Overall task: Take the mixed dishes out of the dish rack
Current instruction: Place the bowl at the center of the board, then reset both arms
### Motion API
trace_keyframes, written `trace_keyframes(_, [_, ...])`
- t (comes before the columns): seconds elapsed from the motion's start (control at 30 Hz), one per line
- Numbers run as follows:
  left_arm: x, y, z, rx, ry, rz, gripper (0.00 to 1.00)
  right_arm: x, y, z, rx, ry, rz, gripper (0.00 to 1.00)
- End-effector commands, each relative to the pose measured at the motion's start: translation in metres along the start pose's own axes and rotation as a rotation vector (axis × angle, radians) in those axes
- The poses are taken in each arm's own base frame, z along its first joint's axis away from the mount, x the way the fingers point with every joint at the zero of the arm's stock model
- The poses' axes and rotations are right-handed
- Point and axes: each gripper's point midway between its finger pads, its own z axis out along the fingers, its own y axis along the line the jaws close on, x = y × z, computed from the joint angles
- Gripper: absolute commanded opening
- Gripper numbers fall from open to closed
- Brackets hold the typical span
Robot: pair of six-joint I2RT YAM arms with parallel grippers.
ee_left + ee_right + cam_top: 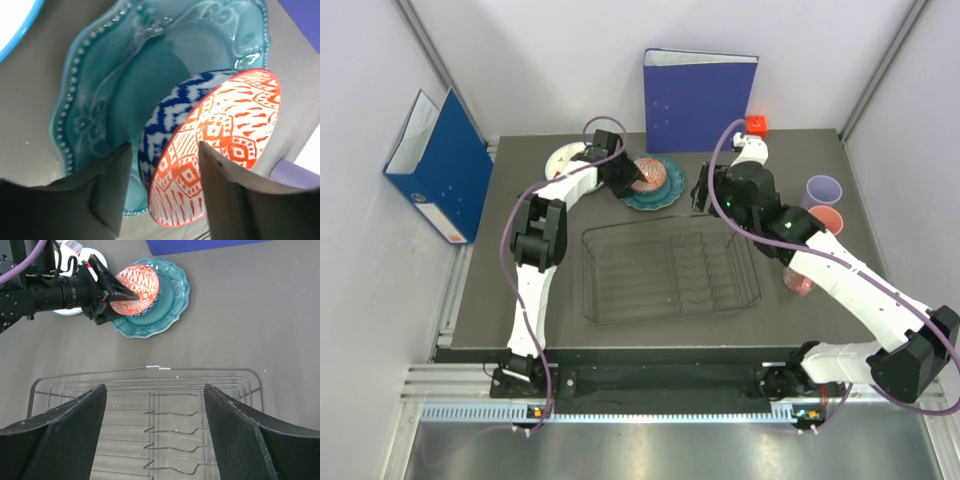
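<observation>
The dish rack sits mid-table with nothing in it; it also shows in the right wrist view. Behind it the teal plate lies flat, also seen in the left wrist view and the right wrist view. The red-and-blue patterned bowl stands tilted on it. My left gripper is open with the bowl's rim between its fingers; a gap shows beside the left finger. My right gripper is open and empty above the rack's far side. The white plate lies at the far left.
A lavender cup and a pink cup stand at the right; another pink cup is partly hidden by my right arm. A small red cube and a blue binder are at the back; another binder leans at the left.
</observation>
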Motion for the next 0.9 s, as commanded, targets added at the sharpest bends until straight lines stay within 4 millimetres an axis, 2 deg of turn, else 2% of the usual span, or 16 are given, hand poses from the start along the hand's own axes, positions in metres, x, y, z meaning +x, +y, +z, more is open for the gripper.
trace_keyframes(0.0, [-0.013, -0.012, -0.014, 0.037, -0.035, 0.0, 0.68, -0.012, 0.006, -0.002, -0.033, -0.04, 0.04, 0.78])
trace_keyframes(0.1, [-0.029, -0.019, -0.031, 0.037, -0.094, 0.003, 0.8, -0.012, 0.005, -0.003, -0.033, -0.039, 0.042, 0.78])
trace_keyframes(0.27, [-0.067, -0.031, -0.078, 0.046, -0.188, 0.005, 0.91, -0.01, 0.005, -0.003, -0.031, -0.033, 0.041, 0.77])
trace_keyframes(0.3, [-0.069, -0.025, -0.084, 0.013, -0.199, 0.007, 0.99, -0.011, 0.005, -0.003, -0.033, -0.036, 0.042, 0.78])
trace_keyframes(0.37, [-0.073, -0.026, -0.105, -0.002, -0.224, 0.034, 0.99, -0.011, 0.005, -0.002, -0.031, -0.035, 0.042, 0.77])
trace_keyframes(0.47, [-0.076, 0.001, -0.135, -0.137, -0.293, 0.064, 0.99, -0.012, 0.006, -0.002, -0.031, -0.036, 0.049, 0.78])
trace_keyframes(0.53, [-0.07, 0.028, -0.16, -0.234, -0.337, 0.082, 0.99, -0.011, 0.006, -0.002, -0.03, -0.037, 0.05, 0.78])
trace_keyframes(0.57, [-0.068, 0.033, -0.168, -0.247, -0.353, 0.094, 0.99, -0.011, 0.005, -0.002, -0.031, -0.035, 0.05, 0.78])
trace_keyframes(0.6, [-0.069, 0.031, -0.19, -0.237, -0.388, 0.103, 0.99, -0.011, 0.005, -0.002, -0.029, -0.034, 0.05, 0.78])
trace_keyframes(0.63, [-0.061, 0.045, -0.192, -0.268, -0.387, 0.131, 0.99, -0.01, 0.005, -0.001, -0.031, -0.033, 0.048, 0.78])
trace_keyframes(0.7, [-0.055, 0.049, -0.206, -0.261, -0.405, 0.149, 0.99, -0.009, 0.005, 0.0, -0.031, -0.035, 0.048, 0.78])
trace_keyframes(0.73, [-0.043, 0.056, -0.219, -0.253, -0.409, 0.162, 0.99, -0.007, 0.005, 0.001, -0.031, -0.035, 0.048, 0.78])
trace_keyframes(0.77, [-0.044, 0.052, -0.226, -0.226, -0.448, 0.171, 0.99, -0.009, 0.005, 0.0, -0.035, -0.043, 0.054, 0.78])
trace_keyframes(0.8, [-0.04, 0.044, -0.246, -0.19, -0.491, 0.181, 0.99, -0.004, 0.005, 0.002, -0.039, -0.04, 0.054, 0.78])
trace_keyframes(0.83, [-0.024, 0.051, -0.244, -0.203, -0.475, 0.209, 0.99, -0.004, 0.005, 0.002, -0.039, -0.043, 0.058, 0.78])
trace_keyframes(0.87, [-0.021, 0.052, -0.25, -0.216, -0.5, 0.224, 0.99, -0.004, 0.005, 0.002, -0.044, -0.047, 0.062, 0.78])
